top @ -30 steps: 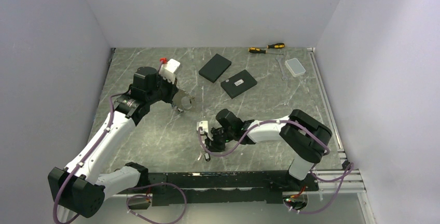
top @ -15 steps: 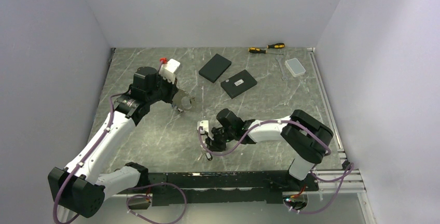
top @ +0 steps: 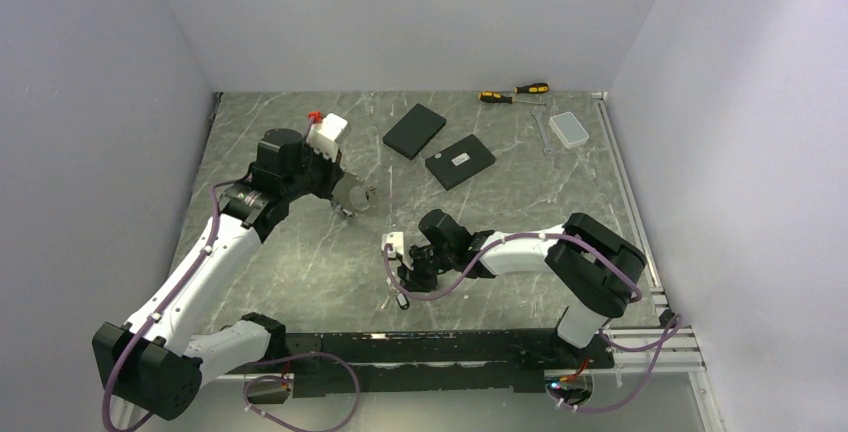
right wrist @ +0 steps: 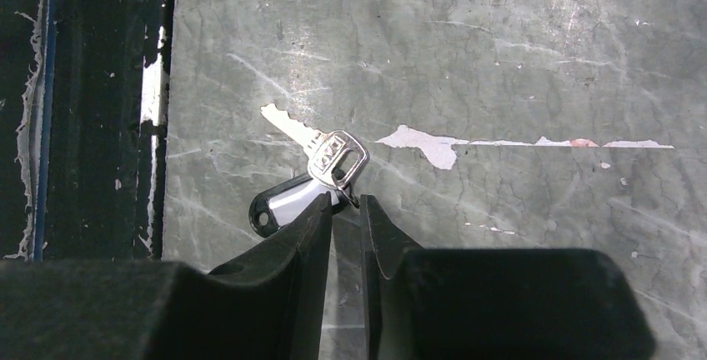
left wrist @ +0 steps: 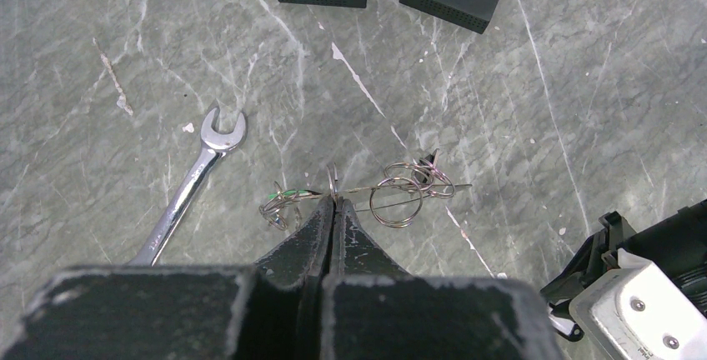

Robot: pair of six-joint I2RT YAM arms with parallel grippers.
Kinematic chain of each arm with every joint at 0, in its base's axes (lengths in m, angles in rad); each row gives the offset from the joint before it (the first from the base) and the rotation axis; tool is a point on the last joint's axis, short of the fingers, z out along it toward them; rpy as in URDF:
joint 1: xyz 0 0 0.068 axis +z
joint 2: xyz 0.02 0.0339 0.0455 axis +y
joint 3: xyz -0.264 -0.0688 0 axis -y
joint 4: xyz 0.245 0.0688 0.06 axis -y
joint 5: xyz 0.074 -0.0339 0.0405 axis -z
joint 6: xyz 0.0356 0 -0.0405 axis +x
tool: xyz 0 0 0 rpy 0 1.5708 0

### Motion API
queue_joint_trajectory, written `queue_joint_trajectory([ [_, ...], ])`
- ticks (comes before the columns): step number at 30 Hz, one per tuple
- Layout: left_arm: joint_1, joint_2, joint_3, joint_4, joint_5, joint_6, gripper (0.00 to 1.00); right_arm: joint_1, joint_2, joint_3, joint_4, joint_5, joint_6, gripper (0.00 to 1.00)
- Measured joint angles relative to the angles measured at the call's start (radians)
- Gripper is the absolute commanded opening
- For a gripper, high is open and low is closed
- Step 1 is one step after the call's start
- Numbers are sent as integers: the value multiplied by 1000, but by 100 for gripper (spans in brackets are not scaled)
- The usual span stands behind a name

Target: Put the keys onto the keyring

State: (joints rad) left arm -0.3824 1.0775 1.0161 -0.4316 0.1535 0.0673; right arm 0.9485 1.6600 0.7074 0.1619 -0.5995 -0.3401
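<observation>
- A grey marbled desk [top: 300, 262] sits boxed in by plain white walls. Two black boxes [top: 414, 130] lie toward the back, and a wrench [left wrist: 196, 183] lies near where the left arm works.
- We see the left pincer [left wrist: 333, 203] pressed fully together on the keyring [left wrist: 367, 191], over the desk left of centre. The thin wire runs out sideways from the tips, with smaller rings [left wrist: 398, 202] and a green-headed key [left wrist: 279, 200] hanging on it.
- The right pincer [right wrist: 346, 206] is low over the near middle of the desk. Its tips stand a narrow slit apart at the head of a silver key [right wrist: 310, 139], which is joined to a black tag [right wrist: 279, 203]. A small link sits in that slit — we cannot tell whether it is truly gripped.
- We judge the silver key light, stiff and slick. Lying flat on the desk it offers little edge, so the head or its link is the place to take it, leaving an opening free for the wire.
- The keyring looks thin and springy. We expect it to twist in the grip if pushed, so the silver key should meet it close beside the left tips.
</observation>
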Motion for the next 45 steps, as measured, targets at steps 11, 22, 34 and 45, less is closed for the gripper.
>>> queue_joint_trajectory([
  [11,0,0,0,0,0,0,0,0,0,0,0,0,0,4],
  [22,0,0,0,0,0,0,0,-2,-14,0,-2,-1,-1,0],
  [34,0,0,0,0,12,0,0,-35,-195,-33,-3,20,23,0],
  [45,0,-1,0,10,81,18,0,-37,-357,-53,-10,199,84,0],
])
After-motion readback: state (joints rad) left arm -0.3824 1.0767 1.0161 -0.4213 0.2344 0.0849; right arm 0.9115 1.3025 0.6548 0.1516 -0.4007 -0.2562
